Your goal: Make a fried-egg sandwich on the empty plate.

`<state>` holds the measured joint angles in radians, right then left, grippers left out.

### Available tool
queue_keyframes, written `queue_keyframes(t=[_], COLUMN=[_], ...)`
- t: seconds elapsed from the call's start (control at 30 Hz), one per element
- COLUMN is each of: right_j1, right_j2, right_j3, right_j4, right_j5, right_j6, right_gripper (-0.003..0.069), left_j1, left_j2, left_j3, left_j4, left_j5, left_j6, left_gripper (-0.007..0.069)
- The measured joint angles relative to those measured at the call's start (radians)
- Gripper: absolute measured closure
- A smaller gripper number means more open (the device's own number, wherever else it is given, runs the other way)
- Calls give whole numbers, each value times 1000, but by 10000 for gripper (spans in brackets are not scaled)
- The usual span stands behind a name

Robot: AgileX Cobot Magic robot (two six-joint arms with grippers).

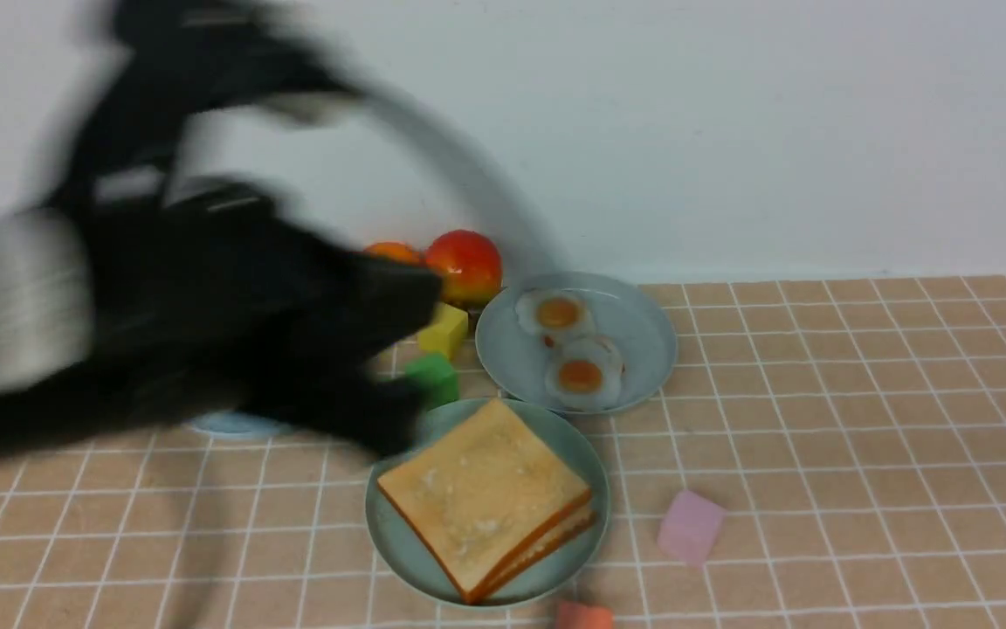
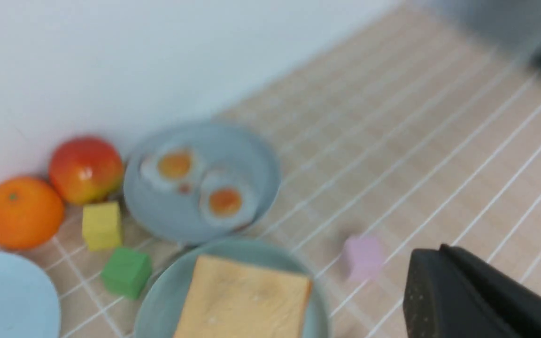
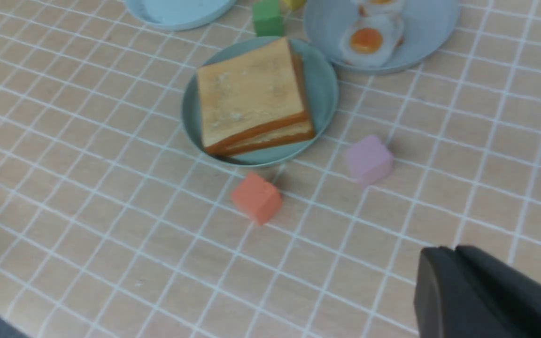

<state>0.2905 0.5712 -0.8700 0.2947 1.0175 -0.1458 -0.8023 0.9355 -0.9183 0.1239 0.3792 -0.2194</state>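
Resting stacked on the mint-green plate [image 1: 398, 533]: two toast slices [image 1: 484, 494]. Near, at 5 o'clock, orange cube [image 1: 583, 616]; at 3, pink cube [image 1: 691, 527]. Beyond, at 12, grey-blue plate [image 1: 651, 349] with two fried eggs [image 1: 580, 376]. At 10, blurred left gripper [image 1: 381, 349], closed, empty; right gripper [image 3: 458, 286] seemingly closed, empty.

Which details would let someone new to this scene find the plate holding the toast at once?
Start at the tiled tabletop and find the grey-blue plate with two fried eggs near the white wall. Touching its near edge sits the mint-green plate. Unlike the egg plate and the bare sky-blue plate, it carries stacked square toast slices.
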Motion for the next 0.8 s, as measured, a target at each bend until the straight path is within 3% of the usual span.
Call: queue_keyframes(t=[0.13, 0.37, 0.63, 0.8], right_j1=[0, 0, 0, 0], right_j2=[-89, -259, -365, -371], right_j3=[0, 0, 0, 78], right_j4=[-79, -207, -303, -333], right_j5=[37, 119, 145, 39], right_j6=[58, 226, 341, 374], right_gripper=[616, 638, 668, 666], left_j1=[0, 0, 0, 0], left_j2=[-300, -533, -563, -563], left_j3=[310, 631, 714, 725], left_j4=[0, 0, 0, 0], left_j5=[-210, -454, -477, -434], left_j6=[-80, -94, -94, -94], left_gripper=[638, 638, 638, 638])
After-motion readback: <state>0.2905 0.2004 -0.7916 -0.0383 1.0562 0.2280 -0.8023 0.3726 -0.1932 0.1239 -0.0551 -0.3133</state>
